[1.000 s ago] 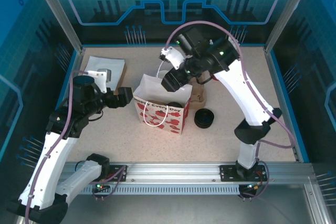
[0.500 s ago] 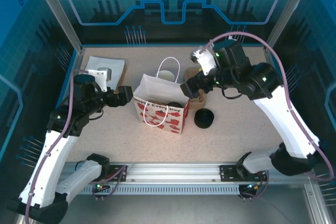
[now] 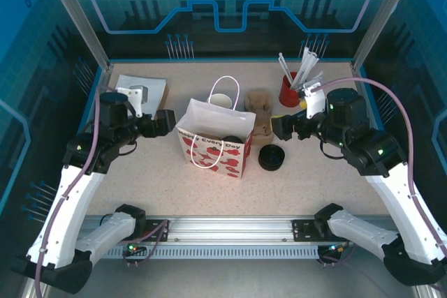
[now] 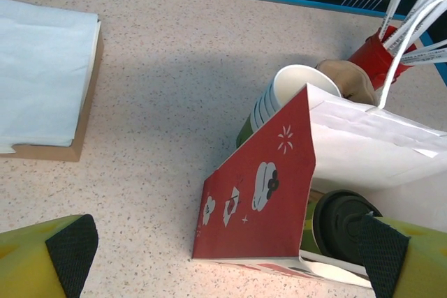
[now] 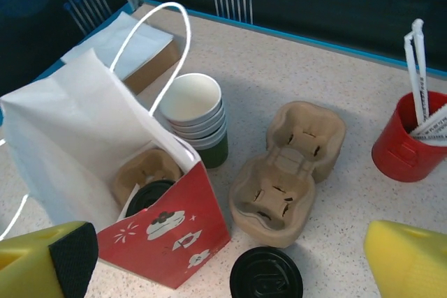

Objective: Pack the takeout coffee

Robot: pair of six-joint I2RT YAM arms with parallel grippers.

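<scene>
The takeout coffee [image 3: 232, 142] stands inside the red-and-white paper bag [image 3: 216, 151]. Its black lid [image 5: 147, 197] shows beside a brown pulp carrier cell, and a strip of its green wall [image 4: 311, 204] is visible under the lid [image 4: 341, 219]. My left gripper [image 3: 170, 123] is open just left of the bag, with the bag's red side [image 4: 262, 193] ahead between its spread fingers [image 4: 70, 250]. My right gripper [image 3: 278, 128] is open to the right of the bag, above the table, holding nothing [image 5: 237, 270].
A stack of lidless green cups [image 3: 222, 101] stands behind the bag. Brown pulp carriers [image 3: 262, 118] lie to its right, with a stack of black lids [image 3: 272, 158] in front. A red cup of stirrers [image 3: 288, 93] is at the back right, a napkin box [image 3: 140, 91] at the back left.
My right arm has drawn back from above the bag to the right, and its jaws have opened wide. The coffee stays in the bag. My left arm has barely moved.
</scene>
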